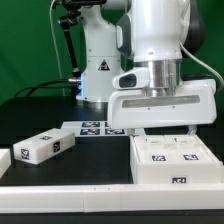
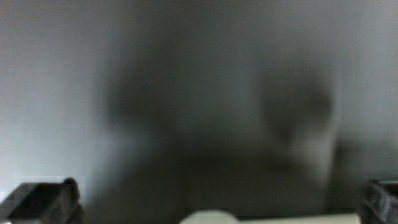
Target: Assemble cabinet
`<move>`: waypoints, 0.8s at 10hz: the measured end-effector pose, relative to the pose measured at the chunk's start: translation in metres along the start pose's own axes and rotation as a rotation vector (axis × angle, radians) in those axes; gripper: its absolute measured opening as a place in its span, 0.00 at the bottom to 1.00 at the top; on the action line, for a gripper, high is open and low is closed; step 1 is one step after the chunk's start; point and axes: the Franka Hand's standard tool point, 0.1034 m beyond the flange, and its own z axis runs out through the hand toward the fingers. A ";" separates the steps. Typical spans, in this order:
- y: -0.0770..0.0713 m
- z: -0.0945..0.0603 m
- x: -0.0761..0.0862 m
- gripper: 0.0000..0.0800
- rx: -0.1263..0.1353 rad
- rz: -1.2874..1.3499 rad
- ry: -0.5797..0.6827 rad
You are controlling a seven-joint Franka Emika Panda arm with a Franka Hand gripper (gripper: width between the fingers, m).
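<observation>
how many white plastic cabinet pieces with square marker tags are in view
3: a large boxy white piece on the exterior view's right, a small white block left of centre, and a cut-off white piece at the left edge. The arm may hide others.

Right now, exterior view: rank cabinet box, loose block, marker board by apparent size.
1. cabinet box, clearly largest.
2-3. loose block and marker board look alike; the board sits farther back and is partly hidden, so no ranking.
</observation>
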 end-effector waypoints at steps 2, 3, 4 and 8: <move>0.002 0.005 0.003 1.00 -0.001 -0.005 0.002; 0.002 0.006 0.003 1.00 -0.002 -0.005 0.001; 0.002 0.006 0.003 1.00 -0.002 -0.005 0.001; 0.009 0.007 0.005 0.98 -0.004 -0.030 0.006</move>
